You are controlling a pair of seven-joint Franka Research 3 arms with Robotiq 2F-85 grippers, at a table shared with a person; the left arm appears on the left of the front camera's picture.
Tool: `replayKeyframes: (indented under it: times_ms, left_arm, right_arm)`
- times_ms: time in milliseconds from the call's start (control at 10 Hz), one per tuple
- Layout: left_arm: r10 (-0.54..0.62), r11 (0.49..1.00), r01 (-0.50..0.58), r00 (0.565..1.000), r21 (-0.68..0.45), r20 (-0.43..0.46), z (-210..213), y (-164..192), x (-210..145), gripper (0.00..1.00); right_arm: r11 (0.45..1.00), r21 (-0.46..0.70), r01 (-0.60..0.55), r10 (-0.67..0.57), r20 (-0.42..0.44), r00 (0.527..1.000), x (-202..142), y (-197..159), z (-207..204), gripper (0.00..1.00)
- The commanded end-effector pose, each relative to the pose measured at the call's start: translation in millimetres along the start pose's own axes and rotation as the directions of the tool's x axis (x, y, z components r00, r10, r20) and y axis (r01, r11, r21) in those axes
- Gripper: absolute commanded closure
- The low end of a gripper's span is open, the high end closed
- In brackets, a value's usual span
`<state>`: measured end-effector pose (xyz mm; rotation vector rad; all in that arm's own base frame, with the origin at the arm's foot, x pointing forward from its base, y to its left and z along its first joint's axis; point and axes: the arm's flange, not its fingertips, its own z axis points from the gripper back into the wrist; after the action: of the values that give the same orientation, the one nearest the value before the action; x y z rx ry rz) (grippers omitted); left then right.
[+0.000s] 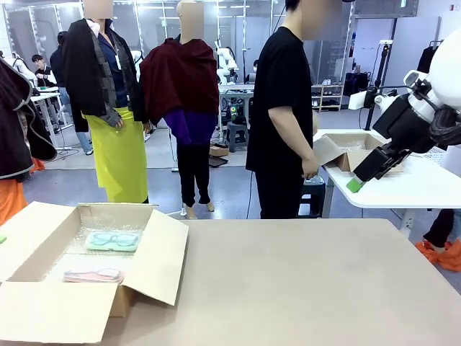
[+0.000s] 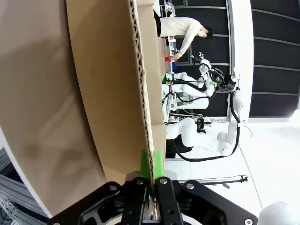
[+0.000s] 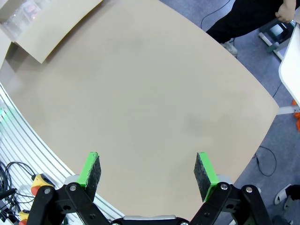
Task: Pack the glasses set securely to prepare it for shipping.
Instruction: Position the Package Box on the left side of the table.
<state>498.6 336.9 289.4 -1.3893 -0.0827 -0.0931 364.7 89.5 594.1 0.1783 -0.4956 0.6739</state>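
Glasses cases, two of them, lie inside the open cardboard box at the near left part of the desk; the mint green case sits toward the far side of the box floor, flat on a clear bubble-wrap lining, and the pinkish-red case lies nearer the robot's side of the box, apart from the green one; the box flaps stand spread outward, one leaning toward the middle of the desk. The left hand is clamped on the edge of a box flap, its green pads pressed together on the corrugated board (the flap runs up between them in the left wrist view). The right hand hangs above the bare desk to the right of the box, its fingers wide apart and holding nothing; from the front it shows high at the right, over the desk's far right corner. A person in black stands beyond the desk's far edge, turned toward another white table that carries a second open box.
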Motion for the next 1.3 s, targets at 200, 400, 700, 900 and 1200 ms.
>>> replayKeyframes:
  times_ms: [200,400,700,900,1200]
  left_arm:
    - [0.01,1.0,-0.01,1.0,-0.007,-0.016,-4,-4,5,0.98]
    - [0.0,1.0,0.0,1.0,0.0,-0.007,-1,1,6,0.98]
    - [0.009,1.0,-0.009,1.0,-0.003,-0.011,-4,2,8,0.98]
    - [0.023,0.999,-0.024,1.0,0.021,0.015,-7,3,1,0.57]
    - [0.024,0.997,-0.027,0.999,0.071,0.045,-11,-3,-5,0.12]
  right_arm:
    - [0.999,-0.024,0.023,-0.024,-0.006,1.0,4,3,1,0.0]
    - [0.999,-0.024,0.023,-0.024,-0.006,1.0,4,3,1,0.0]
    - [0.999,-0.024,0.023,-0.024,-0.006,1.0,4,3,1,0.0]
    - [0.999,-0.024,0.023,-0.024,-0.006,1.0,4,3,1,0.0]
    - [0.999,-0.024,0.023,-0.024,-0.006,1.0,4,3,1,0.0]
